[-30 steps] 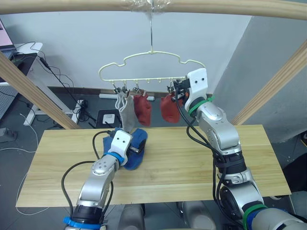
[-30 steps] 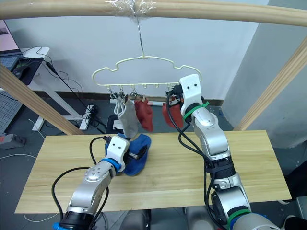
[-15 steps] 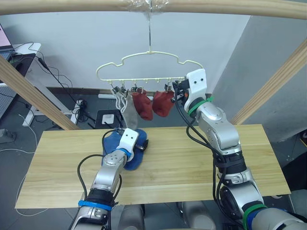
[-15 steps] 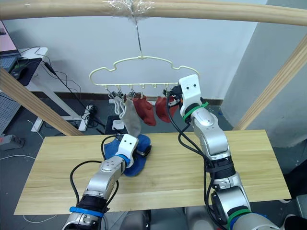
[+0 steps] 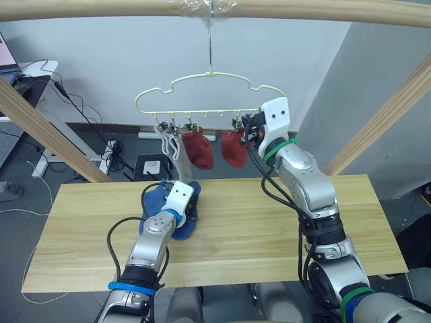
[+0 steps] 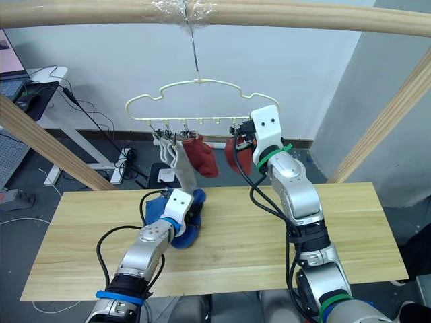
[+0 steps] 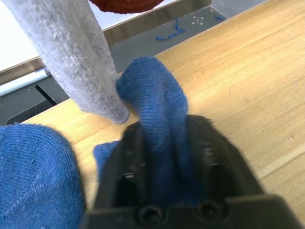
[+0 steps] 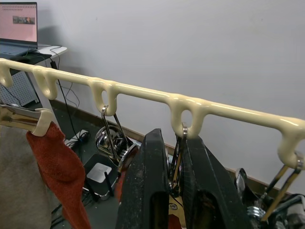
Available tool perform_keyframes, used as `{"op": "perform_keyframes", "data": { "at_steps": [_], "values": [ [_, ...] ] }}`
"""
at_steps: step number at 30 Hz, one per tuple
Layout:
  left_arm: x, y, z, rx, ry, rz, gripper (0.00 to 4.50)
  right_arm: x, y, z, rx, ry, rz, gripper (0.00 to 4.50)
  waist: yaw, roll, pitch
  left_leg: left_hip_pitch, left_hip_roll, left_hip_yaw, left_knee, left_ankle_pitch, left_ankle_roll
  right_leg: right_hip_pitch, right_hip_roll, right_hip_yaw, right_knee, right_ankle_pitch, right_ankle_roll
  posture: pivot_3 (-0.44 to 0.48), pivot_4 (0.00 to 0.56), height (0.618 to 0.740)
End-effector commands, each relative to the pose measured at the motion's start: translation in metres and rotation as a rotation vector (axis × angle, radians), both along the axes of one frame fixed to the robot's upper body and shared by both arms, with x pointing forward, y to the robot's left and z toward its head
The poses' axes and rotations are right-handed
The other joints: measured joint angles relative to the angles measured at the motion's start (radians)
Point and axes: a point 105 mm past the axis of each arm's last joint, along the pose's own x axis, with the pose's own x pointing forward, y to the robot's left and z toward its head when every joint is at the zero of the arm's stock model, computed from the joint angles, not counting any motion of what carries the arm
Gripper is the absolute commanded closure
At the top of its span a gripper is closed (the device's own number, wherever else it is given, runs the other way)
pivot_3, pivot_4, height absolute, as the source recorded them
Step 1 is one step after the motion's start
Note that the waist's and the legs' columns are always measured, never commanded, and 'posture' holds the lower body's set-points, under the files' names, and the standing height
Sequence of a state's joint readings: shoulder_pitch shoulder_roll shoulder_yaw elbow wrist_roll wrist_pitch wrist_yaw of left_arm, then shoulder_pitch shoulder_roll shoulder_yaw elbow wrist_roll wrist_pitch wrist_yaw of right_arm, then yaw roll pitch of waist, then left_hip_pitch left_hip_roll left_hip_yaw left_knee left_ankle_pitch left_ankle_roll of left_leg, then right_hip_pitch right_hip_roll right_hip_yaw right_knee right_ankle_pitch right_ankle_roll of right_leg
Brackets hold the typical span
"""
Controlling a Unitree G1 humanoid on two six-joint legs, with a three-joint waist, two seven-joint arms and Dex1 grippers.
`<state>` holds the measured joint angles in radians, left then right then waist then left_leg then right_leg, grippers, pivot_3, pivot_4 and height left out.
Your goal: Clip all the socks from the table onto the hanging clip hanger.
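The pale-yellow clip hanger hangs by its hook from the top pole. Clipped to it are two light grey socks and two rust-red socks. Two blue socks lie bunched together on the table under the hanger's left end. My left gripper is shut on a raised fold of one blue sock, with the other blue sock beside it. My right gripper is up at the hanger's right end, shut on a metal clip under the hanger bar.
A thick wooden pole crosses overhead, with slanted poles at the left and right. Behind the table at the left stands a desk with cables on the floor. The table's right half lies bare.
My left gripper has moved onto the blue socks and shut on a fold of one. The hanger and its socks have swung a little. The right gripper has stayed at the clip.
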<state>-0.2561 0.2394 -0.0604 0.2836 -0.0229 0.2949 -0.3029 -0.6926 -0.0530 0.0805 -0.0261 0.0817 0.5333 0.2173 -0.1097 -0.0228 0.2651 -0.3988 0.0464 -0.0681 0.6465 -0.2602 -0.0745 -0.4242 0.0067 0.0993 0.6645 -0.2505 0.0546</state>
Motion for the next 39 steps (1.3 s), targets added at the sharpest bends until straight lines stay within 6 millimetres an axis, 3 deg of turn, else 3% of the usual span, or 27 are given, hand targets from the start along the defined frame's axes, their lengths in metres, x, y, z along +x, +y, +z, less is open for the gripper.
{"op": "perform_keyframes", "data": {
  "at_steps": [1, 2, 7, 12, 14, 19, 26, 39],
  "values": [
    [-0.009, -0.002, -0.008, 0.018, 0.020, -0.021, 4.31, -0.006, 0.004, 0.013, 0.021, -0.045, 0.023, 4.49, 0.000, 0.000, 0.000, 0.000, 0.000, 0.000, 0.000, 0.000, 0.000, 0.000, 0.000, 0.000, 0.000, 0.000, 0.000, -0.102, 0.257, 0.740],
    [-0.010, -0.003, -0.007, 0.017, 0.010, -0.031, 4.50, -0.006, 0.004, 0.013, 0.022, -0.045, 0.022, 4.49, 0.000, 0.000, 0.000, 0.000, 0.000, 0.000, 0.000, 0.000, 0.000, 0.000, 0.000, 0.000, 0.000, 0.000, 0.000, -0.102, 0.257, 0.740],
    [-0.022, -0.020, 0.007, 0.012, -0.070, -0.136, 4.50, -0.005, 0.003, 0.013, 0.022, -0.046, 0.019, 4.49, 0.000, 0.000, 0.000, 0.000, 0.000, 0.000, -0.001, 0.000, 0.000, 0.000, 0.000, 0.000, -0.001, 0.000, 0.000, -0.103, 0.255, 0.740],
    [-0.049, -0.063, 0.038, 0.000, -0.240, -0.426, 4.50, -0.004, 0.002, 0.014, 0.025, -0.048, 0.015, 4.49, 0.000, 0.000, 0.000, 0.000, 0.000, 0.000, -0.001, 0.000, 0.000, 0.000, 0.000, 0.000, -0.001, 0.000, 0.000, -0.104, 0.254, 0.740],
    [-0.058, -0.088, 0.058, 0.021, -0.363, -0.580, 4.50, -0.004, 0.002, 0.014, 0.027, -0.050, 0.014, 4.49, 0.001, 0.000, 0.000, -0.001, 0.000, 0.000, -0.001, 0.000, 0.000, 0.000, 0.000, 0.000, -0.001, 0.000, 0.000, -0.102, 0.253, 0.740],
    [-0.042, -0.112, 0.090, 0.059, -0.545, -0.629, 4.50, -0.004, 0.002, 0.016, 0.029, -0.052, 0.016, 4.49, 0.001, 0.000, 0.000, -0.001, 0.000, 0.001, 0.000, 0.000, 0.000, 0.000, 0.000, 0.001, -0.001, 0.000, 0.000, -0.108, 0.252, 0.740],
    [0.001, -0.117, 0.112, 0.121, -0.668, -0.496, 4.50, -0.005, 0.003, 0.017, 0.030, -0.053, 0.019, 4.49, -0.003, 0.000, 0.000, -0.001, 0.000, 0.001, -0.001, 0.000, 0.000, 0.000, 0.000, 0.001, -0.002, 0.000, 0.000, -0.117, 0.249, 0.740],
    [0.009, -0.116, 0.123, 0.137, -0.770, -0.469, 4.50, -0.007, 0.003, 0.015, 0.034, -0.034, 0.027, 4.49, -0.003, 0.000, 0.000, -0.001, 0.000, 0.001, 0.000, 0.000, 0.000, 0.000, 0.000, 0.000, -0.002, 0.000, 0.000, -0.124, 0.248, 0.740]
  ]
}}
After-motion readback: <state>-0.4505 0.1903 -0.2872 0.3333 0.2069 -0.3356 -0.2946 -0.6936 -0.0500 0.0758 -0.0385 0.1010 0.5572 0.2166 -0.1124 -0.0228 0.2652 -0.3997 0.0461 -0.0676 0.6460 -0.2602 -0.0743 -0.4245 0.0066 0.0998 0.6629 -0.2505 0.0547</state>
